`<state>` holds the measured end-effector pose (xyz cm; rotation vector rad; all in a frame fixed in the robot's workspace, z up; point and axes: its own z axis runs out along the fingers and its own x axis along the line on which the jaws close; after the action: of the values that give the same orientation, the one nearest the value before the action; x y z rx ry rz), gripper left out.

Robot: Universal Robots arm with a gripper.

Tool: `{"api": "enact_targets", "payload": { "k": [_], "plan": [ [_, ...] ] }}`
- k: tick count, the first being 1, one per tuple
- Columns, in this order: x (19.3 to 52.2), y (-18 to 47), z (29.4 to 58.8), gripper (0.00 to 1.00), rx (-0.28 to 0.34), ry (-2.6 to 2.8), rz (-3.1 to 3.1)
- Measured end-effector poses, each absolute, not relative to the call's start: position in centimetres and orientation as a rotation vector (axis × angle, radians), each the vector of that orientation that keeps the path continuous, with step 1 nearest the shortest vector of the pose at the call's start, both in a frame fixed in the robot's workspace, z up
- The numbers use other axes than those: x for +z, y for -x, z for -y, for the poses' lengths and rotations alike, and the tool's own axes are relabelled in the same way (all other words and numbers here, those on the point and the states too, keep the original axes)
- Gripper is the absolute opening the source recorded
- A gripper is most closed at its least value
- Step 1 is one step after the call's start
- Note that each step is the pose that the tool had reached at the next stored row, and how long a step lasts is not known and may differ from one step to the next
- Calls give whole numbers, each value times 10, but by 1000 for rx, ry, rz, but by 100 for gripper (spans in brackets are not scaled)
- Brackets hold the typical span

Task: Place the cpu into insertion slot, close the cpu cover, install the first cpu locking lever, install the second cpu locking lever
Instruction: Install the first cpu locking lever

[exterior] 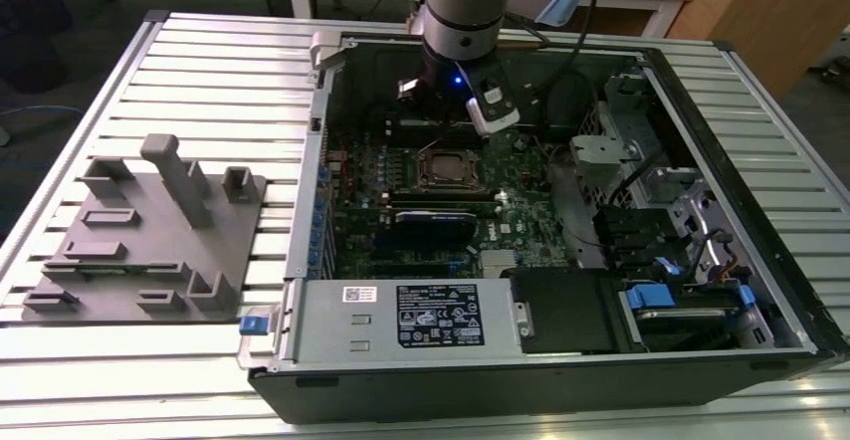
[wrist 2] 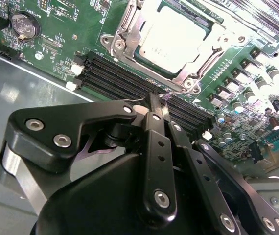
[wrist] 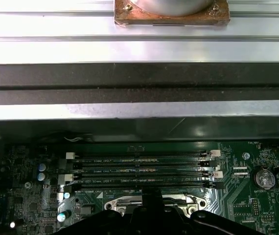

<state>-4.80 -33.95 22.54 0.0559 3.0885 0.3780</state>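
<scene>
In the second wrist view the cpu point(wrist 2: 171, 39), a flat square chip with a dull silver-grey top, lies in the insertion slot point(wrist 2: 198, 17) on the green motherboard. The silver cpu cover point(wrist 2: 125, 29) lies flat over the chip's edges. My gripper point(wrist 2: 153, 97) has its black fingers shut together, their tip just beside the socket's near corner. A thin wire locking lever point(wrist 2: 178, 93) runs right at that tip. In the exterior view the gripper point(exterior: 443, 131) hangs over the far edge of the insertion slot point(exterior: 445, 168). The first wrist view has the fingers point(wrist: 151, 196) against the socket's silver rim point(wrist: 178, 199).
Long black memory slots point(wrist: 139, 169) run beside the socket, between it and the case wall point(wrist: 139, 83). A coin battery point(wrist 2: 23, 24) sits on the board. The power supply point(exterior: 398, 316) and drive bays point(exterior: 664, 241) fill the case's near side. A grey fixture point(exterior: 146, 231) stands outside.
</scene>
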Motion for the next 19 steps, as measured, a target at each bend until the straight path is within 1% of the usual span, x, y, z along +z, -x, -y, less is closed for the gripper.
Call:
{"api": "enact_targets", "payload": {
  "k": [19],
  "plan": [
    [221, 47, 339, 10, 377, -55, -3085]
  ]
}}
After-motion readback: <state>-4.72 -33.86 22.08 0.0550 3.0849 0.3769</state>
